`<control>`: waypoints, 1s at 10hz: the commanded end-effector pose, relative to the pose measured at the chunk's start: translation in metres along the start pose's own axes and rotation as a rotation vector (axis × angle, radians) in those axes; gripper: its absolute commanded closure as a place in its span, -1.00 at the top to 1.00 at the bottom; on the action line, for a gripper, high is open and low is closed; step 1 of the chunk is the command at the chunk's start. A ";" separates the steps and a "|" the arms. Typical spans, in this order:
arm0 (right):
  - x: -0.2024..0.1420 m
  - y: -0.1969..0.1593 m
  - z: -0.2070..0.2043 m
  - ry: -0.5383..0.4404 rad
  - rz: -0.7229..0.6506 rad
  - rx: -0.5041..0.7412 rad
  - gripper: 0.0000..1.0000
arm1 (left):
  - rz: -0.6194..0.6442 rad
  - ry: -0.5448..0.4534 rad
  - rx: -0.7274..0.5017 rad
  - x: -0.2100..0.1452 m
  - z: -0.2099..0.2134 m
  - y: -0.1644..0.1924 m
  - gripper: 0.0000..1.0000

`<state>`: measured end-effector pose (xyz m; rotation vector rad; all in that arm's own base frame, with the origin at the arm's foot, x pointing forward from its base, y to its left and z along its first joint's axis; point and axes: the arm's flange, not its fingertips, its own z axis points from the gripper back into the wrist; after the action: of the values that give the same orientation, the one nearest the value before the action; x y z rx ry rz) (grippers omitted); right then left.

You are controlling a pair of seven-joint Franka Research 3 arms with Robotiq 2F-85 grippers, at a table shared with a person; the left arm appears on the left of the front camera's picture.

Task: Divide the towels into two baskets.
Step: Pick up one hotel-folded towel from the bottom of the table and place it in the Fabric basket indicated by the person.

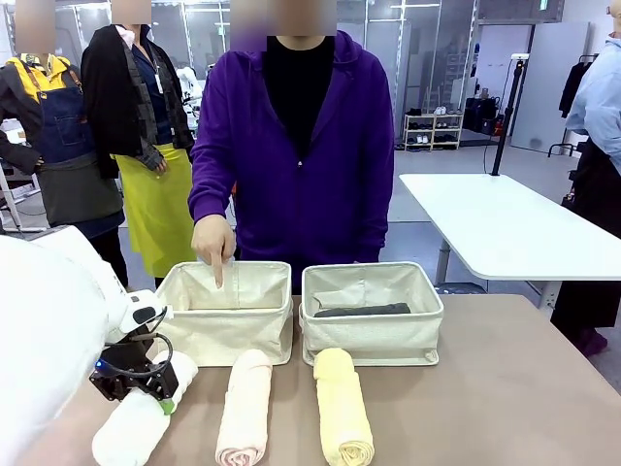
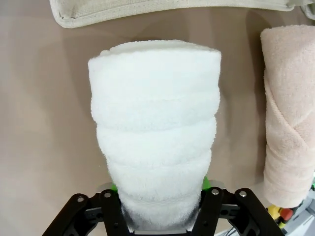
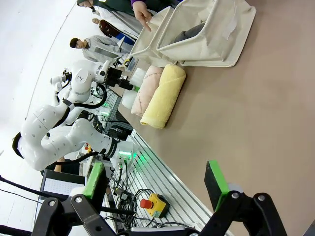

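Note:
My left gripper (image 1: 155, 400) is shut on the white towel (image 1: 131, 432) at the table's front left. In the left wrist view its green pads press into both sides of the white towel (image 2: 155, 128), which narrows between them. The pale pink towel (image 1: 245, 406) and the yellow towel (image 1: 342, 406) lie side by side on the table in front of the two cream baskets. The dark grey towel (image 1: 361, 311) lies in the right basket (image 1: 374, 340). The person's hand (image 1: 213, 243) points a finger down into the left basket (image 1: 228, 335). My right gripper (image 3: 157, 179) hangs open above bare tabletop, holding nothing.
The person in a purple hoodie stands at the far edge behind the baskets. The tabletop to the right of the yellow towel is bare. A white table (image 1: 505, 218) stands beyond on the right. An emergency-stop button (image 3: 152, 204) and cables sit off the table's near edge.

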<state>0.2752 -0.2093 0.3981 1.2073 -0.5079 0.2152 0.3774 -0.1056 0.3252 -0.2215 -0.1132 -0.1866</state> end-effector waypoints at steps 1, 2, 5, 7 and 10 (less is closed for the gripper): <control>-0.002 0.005 0.003 0.009 -0.008 0.003 1.00 | -0.001 -0.006 -0.038 -0.091 -0.003 0.011 -0.09; -0.002 0.005 0.003 0.009 -0.008 0.003 1.00 | -0.005 -0.015 -0.037 -0.091 -0.002 0.011 -0.77; -0.002 0.005 0.003 0.009 -0.008 0.003 1.00 | 0.015 0.003 -0.015 -0.002 0.003 0.000 -0.28; -0.002 0.005 0.003 0.009 -0.008 0.003 1.00 | 0.015 0.003 -0.015 -0.002 0.003 0.000 -0.28; -0.002 0.005 0.003 0.009 -0.008 0.003 1.00 | 0.015 0.003 -0.015 -0.002 0.003 0.000 -0.28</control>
<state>0.2751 -0.2093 0.3981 1.2073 -0.5079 0.2151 0.3744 -0.1036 0.3284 -0.2483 -0.0999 -0.1761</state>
